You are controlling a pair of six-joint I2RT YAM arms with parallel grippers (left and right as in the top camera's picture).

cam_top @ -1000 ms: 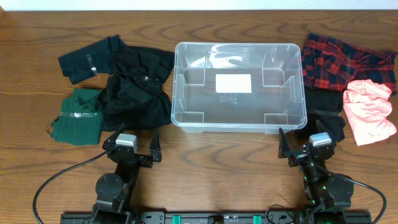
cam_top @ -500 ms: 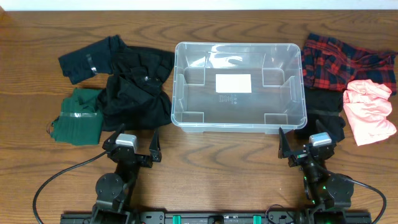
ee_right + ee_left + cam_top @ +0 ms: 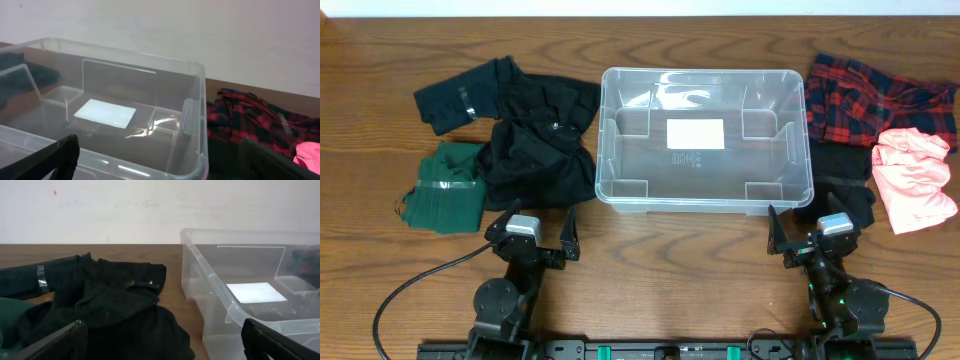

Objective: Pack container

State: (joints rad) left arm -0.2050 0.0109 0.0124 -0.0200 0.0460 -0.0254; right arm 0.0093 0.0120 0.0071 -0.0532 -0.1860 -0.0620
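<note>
The container (image 3: 610, 150), a clear rectangular bin with a white label (image 3: 695, 133) on its base, stands at the table's middle with nothing in it. My left gripper (image 3: 534, 224) is open near its front left corner, right in front of a heap of black clothes (image 3: 535, 150). My right gripper (image 3: 817, 233) is open near the front right corner, holding nothing. In the left wrist view the black clothes (image 3: 115, 310) lie ahead and the container (image 3: 220, 292) to the right. The right wrist view looks over the container rim (image 3: 200, 100).
A folded green garment (image 3: 445, 190) lies left of the black heap. On the right are a red plaid shirt (image 3: 865, 100), a pink garment (image 3: 915, 180) and a black garment (image 3: 845, 190). A white wall stands behind the table.
</note>
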